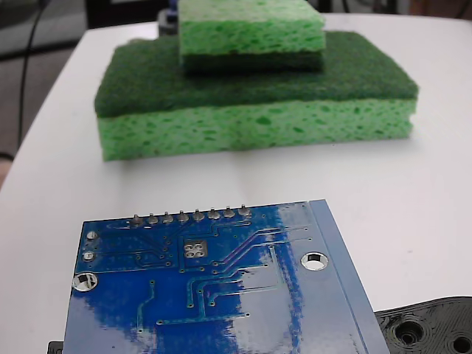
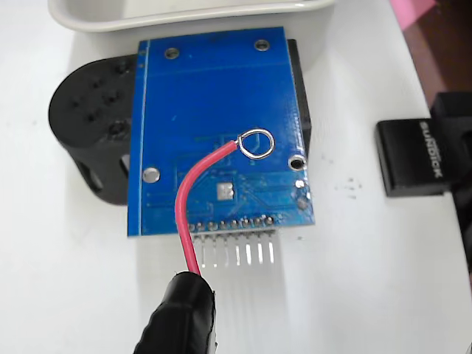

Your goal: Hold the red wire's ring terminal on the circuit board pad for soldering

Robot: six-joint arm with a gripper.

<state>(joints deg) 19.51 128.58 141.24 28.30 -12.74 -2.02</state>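
In the wrist view, the tiny silver ring terminal [image 2: 257, 143] hung over the glossy blue rectangular circuit board [image 2: 214, 88], up and to the right of the small bright silver square pad [image 2: 225, 192] and clearly apart from it. Whether the ring touched the board surface could not be told. The thin red wire [image 2: 190, 199] curved down from the ring, passed just left of the pad, crossed the row of grey solder points [image 2: 232, 223] at the board's lower edge, and ran into a black sleeve [image 2: 181, 313] at the bottom of the frame. The gripper's fingers were not visible in either view, so its state could not be told.

The board rested on a black perforated plastic piece [image 2: 88, 118] that stuck out to its left. A white tray rim [image 2: 184, 15] lay past the board's upper edge, and a black block with lettering [image 2: 411, 156] sat to the right on the white table [image 2: 369, 280].

In the fixed view, the same blue board [image 1: 221, 295] filled the foreground with its pad [image 1: 195, 248] bare, neither wire nor ring in sight. Behind it stood a large green sponge [image 1: 254, 110] with a smaller green sponge [image 1: 251, 37] stacked on top. A corner of the black plastic piece [image 1: 428, 328] showed at lower right.
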